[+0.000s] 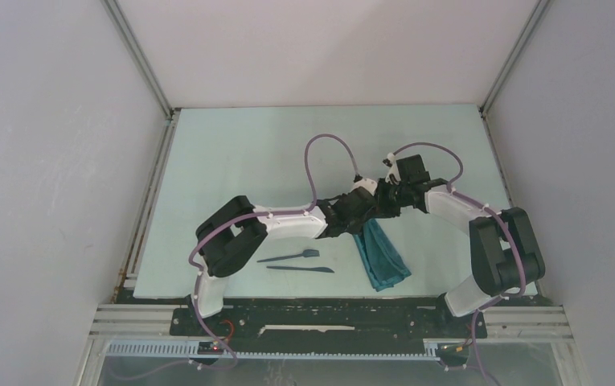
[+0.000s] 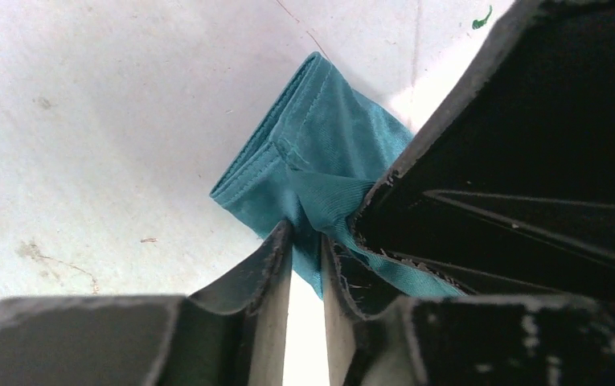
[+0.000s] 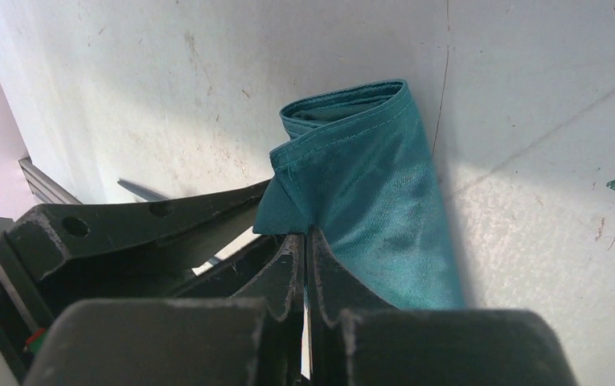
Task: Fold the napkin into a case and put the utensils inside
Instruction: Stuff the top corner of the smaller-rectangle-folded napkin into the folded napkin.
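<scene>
The teal napkin (image 1: pixel 383 256) lies folded into a narrow strip, the case, slanting toward the table's near right. Both grippers meet at its far end. My left gripper (image 1: pixel 362 223) has the cloth's bunched edge (image 2: pixel 312 137) between its fingertips (image 2: pixel 306 233), with a narrow gap lower down. My right gripper (image 1: pixel 379 215) is shut (image 3: pixel 307 235) on a thin corner of the napkin (image 3: pixel 368 177), lifting that end slightly. The utensils lie left of the strip, untouched: a dark fork (image 1: pixel 289 256) and, just nearer, a pointed knife (image 1: pixel 301 268).
The pale green table (image 1: pixel 231 161) is walled by white panels on three sides. A black rail (image 1: pixel 328 310) with the arm bases runs along the near edge. The right gripper's black finger (image 2: pixel 529 121) crowds the left wrist view.
</scene>
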Controlling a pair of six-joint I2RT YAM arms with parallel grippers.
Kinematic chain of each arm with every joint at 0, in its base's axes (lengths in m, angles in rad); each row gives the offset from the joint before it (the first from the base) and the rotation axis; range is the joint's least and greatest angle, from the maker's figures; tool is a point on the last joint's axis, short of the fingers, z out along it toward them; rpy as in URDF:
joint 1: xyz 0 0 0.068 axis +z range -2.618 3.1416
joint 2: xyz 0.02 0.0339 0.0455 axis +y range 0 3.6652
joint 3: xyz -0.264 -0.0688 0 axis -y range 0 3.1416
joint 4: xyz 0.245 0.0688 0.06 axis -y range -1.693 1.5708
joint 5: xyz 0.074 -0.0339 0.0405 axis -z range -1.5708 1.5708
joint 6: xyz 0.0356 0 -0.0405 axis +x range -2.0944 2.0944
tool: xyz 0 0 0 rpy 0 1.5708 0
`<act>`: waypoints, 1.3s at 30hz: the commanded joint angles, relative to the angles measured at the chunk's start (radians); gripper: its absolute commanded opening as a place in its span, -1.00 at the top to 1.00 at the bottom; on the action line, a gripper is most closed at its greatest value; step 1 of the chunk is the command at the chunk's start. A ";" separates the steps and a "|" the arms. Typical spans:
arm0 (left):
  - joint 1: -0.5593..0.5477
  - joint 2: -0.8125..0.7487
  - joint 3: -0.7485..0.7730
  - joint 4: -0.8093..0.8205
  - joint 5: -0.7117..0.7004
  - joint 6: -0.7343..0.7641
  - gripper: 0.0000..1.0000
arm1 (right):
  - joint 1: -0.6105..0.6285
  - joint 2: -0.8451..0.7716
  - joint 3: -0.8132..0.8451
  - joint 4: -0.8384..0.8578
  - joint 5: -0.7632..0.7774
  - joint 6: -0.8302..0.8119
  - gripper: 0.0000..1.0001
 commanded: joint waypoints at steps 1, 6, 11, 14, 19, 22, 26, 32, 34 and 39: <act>-0.002 -0.002 0.034 0.004 -0.048 0.016 0.56 | 0.011 -0.037 -0.008 0.006 -0.005 0.014 1.00; -0.003 -0.028 0.020 0.010 -0.051 0.010 0.87 | 0.024 -0.036 -0.037 0.043 -0.024 0.043 1.00; 0.000 -0.056 -0.005 0.029 -0.039 0.003 1.00 | 0.055 -0.004 -0.074 0.099 -0.037 0.078 1.00; 0.007 -0.078 -0.036 0.060 -0.015 -0.009 1.00 | 0.068 0.015 -0.103 0.137 -0.032 0.095 1.00; 0.032 -0.125 -0.115 0.125 0.031 -0.038 1.00 | 0.072 0.043 -0.138 0.207 -0.022 0.132 1.00; 0.045 -0.143 -0.142 0.154 0.070 -0.051 1.00 | 0.071 0.070 -0.151 0.238 -0.019 0.153 1.00; 0.049 -0.168 -0.176 0.206 0.098 -0.057 1.00 | 0.071 0.099 -0.158 0.271 -0.026 0.170 1.00; 0.050 -0.167 -0.190 0.233 0.147 -0.070 1.00 | 0.072 0.141 -0.158 0.365 -0.053 0.193 1.00; 0.051 -0.173 -0.199 0.239 0.155 -0.079 1.00 | 0.070 0.156 -0.159 0.401 -0.053 0.206 1.00; 0.051 -0.195 -0.232 0.257 0.165 -0.096 1.00 | 0.065 0.159 -0.209 0.584 -0.037 0.274 1.00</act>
